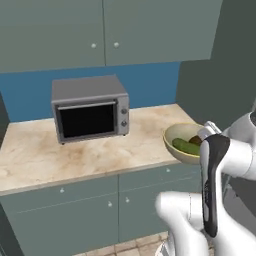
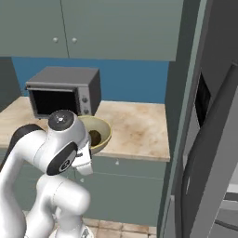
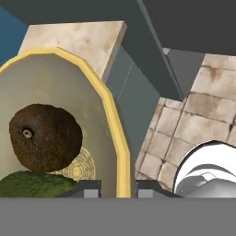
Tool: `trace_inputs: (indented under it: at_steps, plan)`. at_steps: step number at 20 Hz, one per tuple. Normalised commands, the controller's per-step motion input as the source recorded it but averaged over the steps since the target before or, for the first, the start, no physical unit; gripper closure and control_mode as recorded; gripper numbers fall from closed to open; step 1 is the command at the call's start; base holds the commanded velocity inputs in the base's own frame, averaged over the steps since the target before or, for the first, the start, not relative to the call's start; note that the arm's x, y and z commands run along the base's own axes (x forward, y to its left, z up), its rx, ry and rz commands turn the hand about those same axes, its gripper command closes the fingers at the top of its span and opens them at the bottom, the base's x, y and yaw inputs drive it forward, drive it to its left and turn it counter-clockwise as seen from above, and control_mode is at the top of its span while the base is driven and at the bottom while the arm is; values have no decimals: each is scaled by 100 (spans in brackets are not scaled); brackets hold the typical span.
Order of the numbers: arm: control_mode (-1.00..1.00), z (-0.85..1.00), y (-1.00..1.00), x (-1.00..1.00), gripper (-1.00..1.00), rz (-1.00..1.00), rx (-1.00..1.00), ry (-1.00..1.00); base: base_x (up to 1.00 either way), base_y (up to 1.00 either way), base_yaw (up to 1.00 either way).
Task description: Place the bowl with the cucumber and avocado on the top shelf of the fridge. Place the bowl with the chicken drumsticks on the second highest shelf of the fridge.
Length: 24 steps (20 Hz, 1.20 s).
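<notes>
- The tool is pinching the yellow rim of the bowl with the cucumber and avocado.
- The bowl is held in the air at the desk edge, right of the microwave, near the fridge.
- Nothing is on a fridge shelf yet; both bowls are left to do.

The bowl with the cucumber and avocado, cream with a yellow rim, sits right of centre in the left base view, upright, gripper clamped on its rim.
</notes>
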Motion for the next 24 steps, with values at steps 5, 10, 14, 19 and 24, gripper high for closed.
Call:
trace_inputs:
  at_steps: [5, 10, 14, 19, 24]
  plan:
    - [100, 0, 0, 0, 100, 0, 0, 0, -100, -39, 0]
    - [100, 0, 0, 0, 100, 0, 0, 0, -100, -84, -8]
    - [100, 0, 0, 0, 100, 0, 0, 0, -85, -100, -17]
    - [100, 0, 0, 0, 100, 0, 0, 0, -27, -100, -13]
    - [100, 0, 0, 0, 100, 0, 0, 0, 58, -95, -1]
